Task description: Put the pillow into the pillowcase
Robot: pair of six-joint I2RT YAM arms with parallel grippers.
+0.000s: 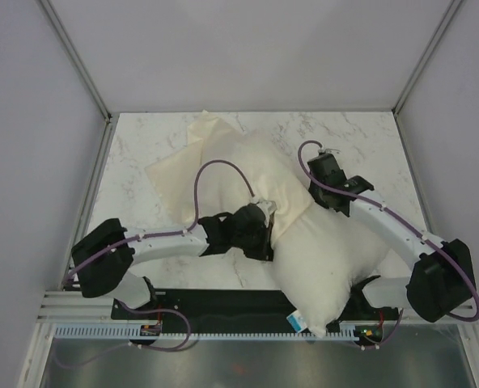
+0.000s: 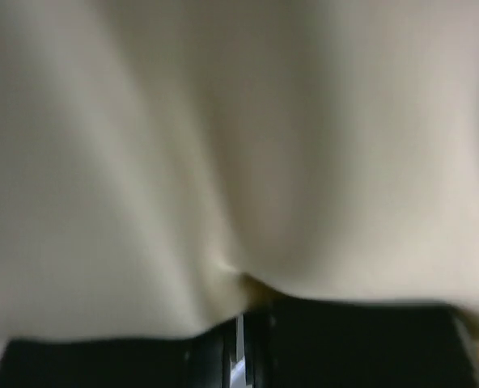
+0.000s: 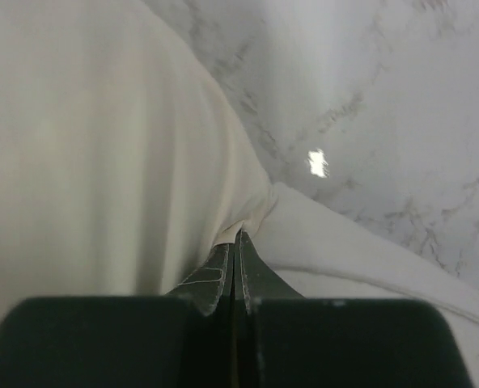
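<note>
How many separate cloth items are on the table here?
2. The pillowcase lies toward the far left, drawn over the far end of the pillow, which reaches the near edge right of centre. More could be hidden beneath them.

pillow (image 1: 324,259) – off-white, blue tag (image 1: 296,322) | pillowcase (image 1: 175,174) – cream-yellow | counter (image 1: 142,145) white marble, grey veins | cables (image 1: 195,190) purple

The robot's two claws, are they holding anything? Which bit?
Both pinch the pillowcase at its open edge: the left gripper on one side of the pillow, the right gripper on the other.
</note>
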